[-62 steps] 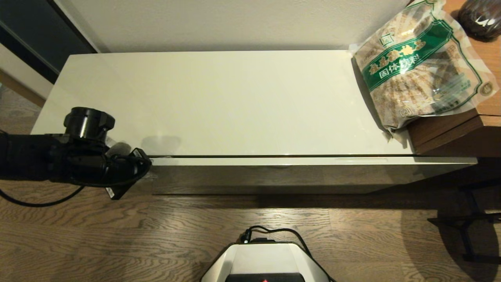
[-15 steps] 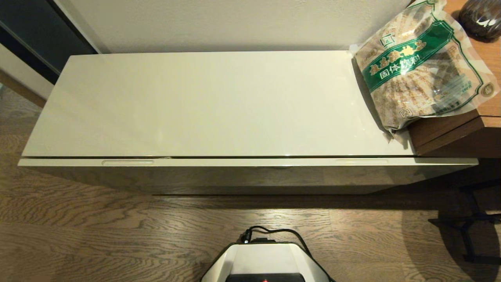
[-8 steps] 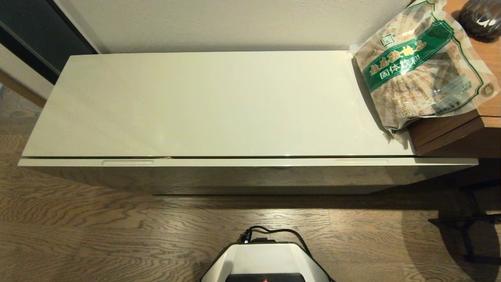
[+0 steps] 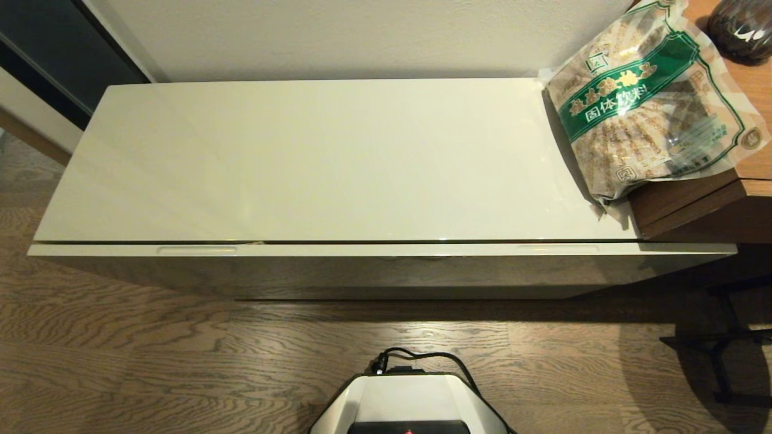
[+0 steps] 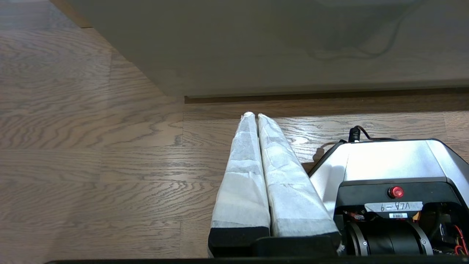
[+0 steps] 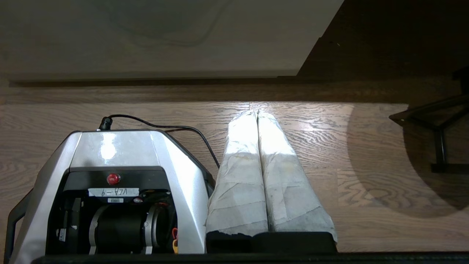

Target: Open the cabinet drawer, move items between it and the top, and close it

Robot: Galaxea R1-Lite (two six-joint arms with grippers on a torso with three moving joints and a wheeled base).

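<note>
Head view
top: a long glossy panel, its long axis running from 9 to 3 o'clock, bare but for the far right end.
drawer: shut, only its thin upper edge showing along the near side of the top; one notch toward 9 o'clock, a fainter one toward 3 o'clock.
bag: brown granules, green band, at 2 o'clock, leaning half on the top and half on the wooden shelf beside it.
garment: not to be seen; I'd guess it is inside the drawer.
arms: neither shows here; only the base at 6 o'clock.

Left wrist view
left gripper: wrapped fingers pressed together, holding nothing, hanging low beside the base and pointing at the floor before the cabinet front.

Right wrist view
right gripper: likewise closed and empty, parked on the other side of the base, tips toward the floor.

Judgement
stage: looks finished, or else not begun; drawer closed, both arms tucked.
next move, if any: the drawer lies ahead of and above both grippers; the left one is nearer the 9 o'clock notch, the right one nearer the bag.
</note>
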